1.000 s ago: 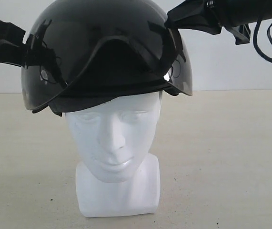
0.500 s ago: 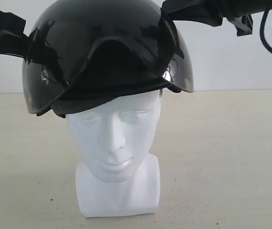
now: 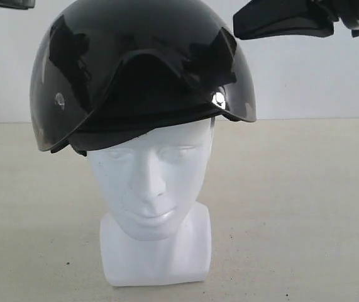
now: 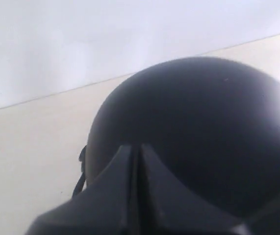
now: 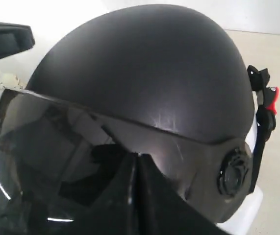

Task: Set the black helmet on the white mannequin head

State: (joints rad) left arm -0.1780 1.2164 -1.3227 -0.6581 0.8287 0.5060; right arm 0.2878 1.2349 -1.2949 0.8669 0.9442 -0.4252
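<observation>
The black helmet (image 3: 141, 63) sits on the white mannequin head (image 3: 151, 182), tilted a little, its rim low on the forehead with the face showing below. My right gripper (image 3: 239, 26) hovers up beside the helmet's right side, apart from it. Only a sliver of my left gripper (image 3: 6, 3) shows at the top left corner. In the left wrist view the gripper (image 4: 136, 148) is shut and empty, pointing at the helmet's dome (image 4: 193, 132). The right gripper (image 5: 136, 157) is shut and empty in front of the tinted visor (image 5: 81, 142).
The head stands on a pale beige table (image 3: 292, 207) before a plain white wall (image 3: 311, 75). A chin strap with a red buckle (image 5: 272, 98) hangs at the helmet's side. The other arm's dark tip (image 5: 5, 41) shows beyond the helmet.
Both grippers have come off the helmet's sides and moved up and outward. The helmet stays on the head, nearly unmoved.
</observation>
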